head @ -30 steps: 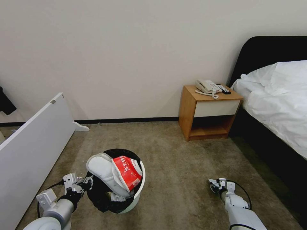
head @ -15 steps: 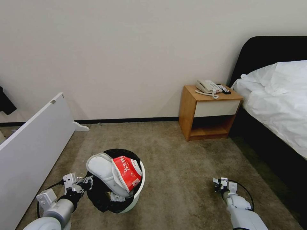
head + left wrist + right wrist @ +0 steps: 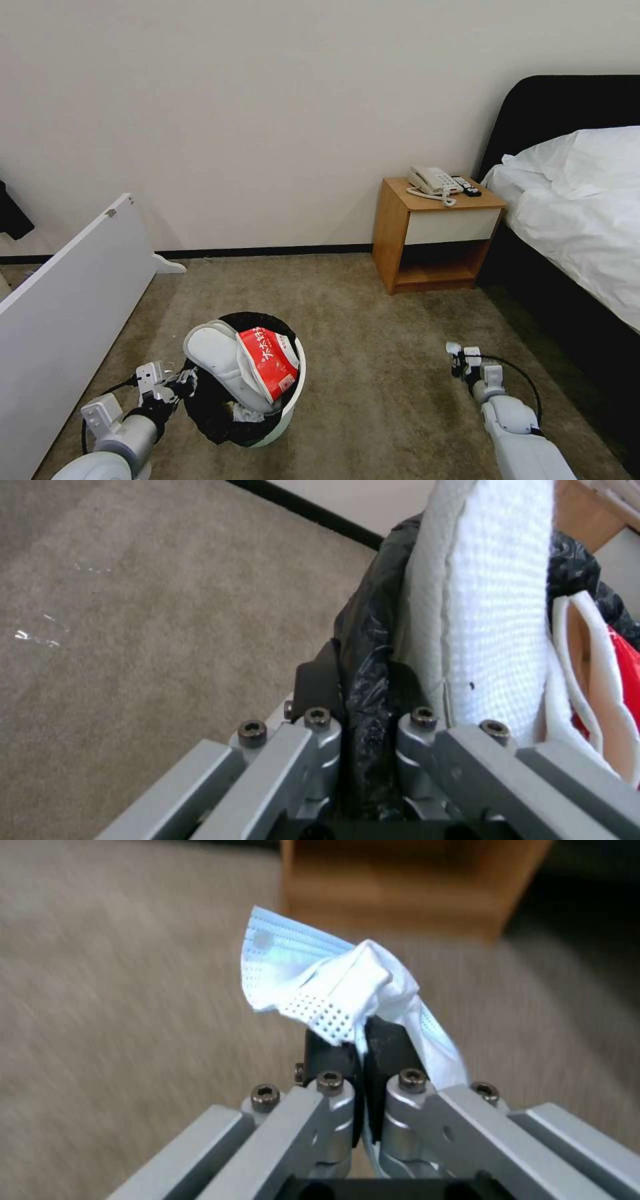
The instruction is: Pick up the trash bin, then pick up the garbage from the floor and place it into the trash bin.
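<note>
The round white trash bin (image 3: 291, 404) with its black liner (image 3: 363, 645) is at the lower left of the head view, leaning a little. My left gripper (image 3: 181, 385) is shut on its left rim, pinching the liner and rim between the fingers (image 3: 313, 685). A white slipper (image 3: 217, 360) and a red-white snack packet (image 3: 268, 360) stick up out of the bin. My right gripper (image 3: 461, 355) hovers over the grey-brown carpet floor (image 3: 373, 333) to the bin's right. It is shut on a crumpled blue-white face mask (image 3: 313, 980).
A wooden nightstand (image 3: 433, 233) with a phone (image 3: 433, 180) stands against the back wall. The bed (image 3: 580, 213) runs along the right side. A white board (image 3: 67, 313) leans at the left. Open carpet lies between the bin and the right arm.
My right gripper has risen and moved forward, away from me, carrying the mask. The bin and left gripper have shifted very slightly to the right.
</note>
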Robot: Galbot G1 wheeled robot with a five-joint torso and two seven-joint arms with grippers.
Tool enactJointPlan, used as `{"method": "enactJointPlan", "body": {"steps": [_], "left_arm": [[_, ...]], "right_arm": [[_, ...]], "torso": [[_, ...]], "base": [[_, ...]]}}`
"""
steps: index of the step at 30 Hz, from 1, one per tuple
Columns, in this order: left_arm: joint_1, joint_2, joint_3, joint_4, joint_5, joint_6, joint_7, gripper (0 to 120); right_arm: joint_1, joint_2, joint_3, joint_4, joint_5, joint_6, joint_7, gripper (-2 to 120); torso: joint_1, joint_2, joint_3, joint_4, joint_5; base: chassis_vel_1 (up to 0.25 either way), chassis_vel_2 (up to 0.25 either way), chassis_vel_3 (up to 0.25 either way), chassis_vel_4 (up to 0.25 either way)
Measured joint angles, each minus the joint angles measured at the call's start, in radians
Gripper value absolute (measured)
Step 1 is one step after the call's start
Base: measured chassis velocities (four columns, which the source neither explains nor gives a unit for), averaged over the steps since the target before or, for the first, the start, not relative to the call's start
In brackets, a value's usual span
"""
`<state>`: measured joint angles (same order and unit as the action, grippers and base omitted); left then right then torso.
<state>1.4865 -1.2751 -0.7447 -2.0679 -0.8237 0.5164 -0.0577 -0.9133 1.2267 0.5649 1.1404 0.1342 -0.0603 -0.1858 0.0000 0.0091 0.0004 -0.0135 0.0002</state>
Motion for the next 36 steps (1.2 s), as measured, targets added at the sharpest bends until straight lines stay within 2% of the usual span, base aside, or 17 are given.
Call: {"method": "enactJointPlan", "body": {"steps": [2,3,5,8,11,12,14,17,20,29,36], "left_arm": [[-0.001,0.000,0.002,-0.003,-0.001,0.010,-0.009,4],[-0.001,0.000,0.002,-0.003,-0.001,0.010,-0.009,4],[0.000,0.000,0.004,-0.008,-0.002,0.018,-0.015,4],[0.001,0.003,0.005,-0.011,-0.002,0.024,-0.021,4],[0.001,0.010,0.007,-0.025,-0.012,0.042,-0.042,4],[0.001,0.010,0.007,-0.025,-0.012,0.042,-0.042,4],[-0.001,0.017,0.007,-0.035,-0.022,0.055,-0.061,4],[-0.002,0.021,0.008,-0.040,-0.028,0.061,-0.070,4],[-0.010,0.049,0.032,-0.045,-0.038,0.085,-0.118,4],[-0.040,0.090,0.072,-0.037,-0.044,0.107,-0.173,4],[-0.049,0.096,0.101,-0.030,-0.040,0.108,-0.183,4]], "right_arm": [[-0.038,-0.029,-0.020,0.152,0.027,0.002,-0.007,0],[-0.038,-0.029,-0.020,0.152,0.027,0.002,-0.007,0],[-0.066,-0.055,-0.037,0.269,0.054,0.019,-0.022,0],[-0.081,-0.073,-0.050,0.337,0.073,0.053,-0.044,0],[-0.107,-0.115,-0.082,0.481,0.114,0.129,-0.124,0],[-0.107,-0.115,-0.082,0.481,0.114,0.129,-0.124,0],[-0.124,-0.145,-0.118,0.565,0.151,0.193,-0.212,0],[-0.130,-0.161,-0.136,0.594,0.164,0.217,-0.251,0],[-0.149,-0.239,-0.239,0.686,0.210,0.257,-0.341,0],[-0.139,-0.307,-0.344,0.713,0.255,0.274,-0.388,0],[-0.145,-0.315,-0.373,0.722,0.254,0.278,-0.409,0]], "torso": [[0.000,0.000,0.000,0.0003,-0.0003],[0.000,0.000,0.000,0.0003,-0.0003],[0.000,0.000,0.000,0.0005,-0.0003],[0.000,0.000,0.000,0.0002,-0.0001],[0.000,0.000,0.000,0.0003,-0.0004],[0.000,0.000,0.000,0.0003,-0.0004],[0.000,0.000,0.000,0.0003,-0.0002],[0.000,0.000,0.000,0.0004,-0.0002],[0.000,0.000,0.000,0.0003,-0.0001],[0.000,0.000,0.000,0.0003,-0.0001],[0.000,0.000,0.000,0.0003,-0.0003]], "base": [[0.000,0.000,0.000,0.000],[0.000,0.000,0.000,0.000],[0.000,0.000,0.000,0.000],[0.000,0.000,0.000,0.000],[0.000,0.000,0.000,0.000],[0.000,0.000,0.000,0.000],[0.000,0.000,0.000,0.000],[0.000,0.000,0.000,0.000],[0.000,0.000,0.000,0.000],[0.000,0.000,0.000,0.000],[0.000,0.000,0.000,0.000]]}}
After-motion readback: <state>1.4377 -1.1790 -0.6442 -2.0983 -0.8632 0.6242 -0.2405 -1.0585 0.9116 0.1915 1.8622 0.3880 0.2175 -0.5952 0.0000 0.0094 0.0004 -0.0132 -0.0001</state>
